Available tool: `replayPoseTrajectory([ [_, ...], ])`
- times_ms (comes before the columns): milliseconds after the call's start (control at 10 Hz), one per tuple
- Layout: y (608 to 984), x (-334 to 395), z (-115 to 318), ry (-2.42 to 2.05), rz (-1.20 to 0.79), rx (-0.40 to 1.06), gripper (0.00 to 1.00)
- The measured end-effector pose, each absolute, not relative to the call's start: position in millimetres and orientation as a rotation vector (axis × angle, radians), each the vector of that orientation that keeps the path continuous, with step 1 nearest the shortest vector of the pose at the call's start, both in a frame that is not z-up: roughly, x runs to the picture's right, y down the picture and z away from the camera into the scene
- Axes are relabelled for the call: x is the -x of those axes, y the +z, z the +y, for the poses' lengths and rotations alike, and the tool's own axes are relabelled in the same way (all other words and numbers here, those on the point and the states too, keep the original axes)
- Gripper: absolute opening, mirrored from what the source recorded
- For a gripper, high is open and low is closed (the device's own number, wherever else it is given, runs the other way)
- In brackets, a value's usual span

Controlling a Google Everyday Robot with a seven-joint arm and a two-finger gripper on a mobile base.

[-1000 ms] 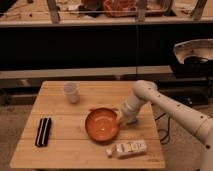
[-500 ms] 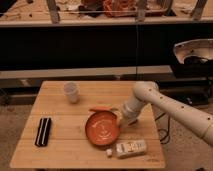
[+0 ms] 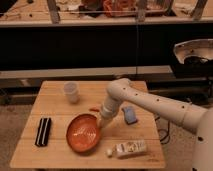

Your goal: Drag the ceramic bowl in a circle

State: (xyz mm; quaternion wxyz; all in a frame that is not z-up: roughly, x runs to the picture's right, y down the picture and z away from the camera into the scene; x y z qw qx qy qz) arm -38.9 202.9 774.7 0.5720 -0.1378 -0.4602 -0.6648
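Note:
The ceramic bowl (image 3: 82,133) is a wide, shallow, orange-red dish with a darker rim. It is held tilted over the wooden table (image 3: 55,157), left of the middle and towards the front. My gripper (image 3: 103,123) comes down from the white arm on the right and meets the bowl's right rim. The arm's wrist hides the contact point.
A small white cup (image 3: 71,92) stands at the back left. A black flat object (image 3: 43,131) lies at the left. A white carton (image 3: 128,148) lies on its side at the front, close to the bowl. A blue item (image 3: 130,115) and a small red piece (image 3: 94,108) lie near the arm.
The bowl has moved to the left and towards the table's front, and my gripper has moved with it. The blue item now shows to the right of the arm.

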Motion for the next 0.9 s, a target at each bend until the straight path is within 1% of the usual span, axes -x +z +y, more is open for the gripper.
replayPoseTrajectory([
  [200, 767, 61, 203, -1.643, -1.112, 0.308, 0.0],
  [500, 766, 65, 199, -1.652, -1.121, 0.294, 0.0],
  [700, 779, 68, 183, -1.64, -1.124, 0.283, 0.0],
  [900, 803, 64, 158, -1.609, -1.115, 0.281, 0.0],
])
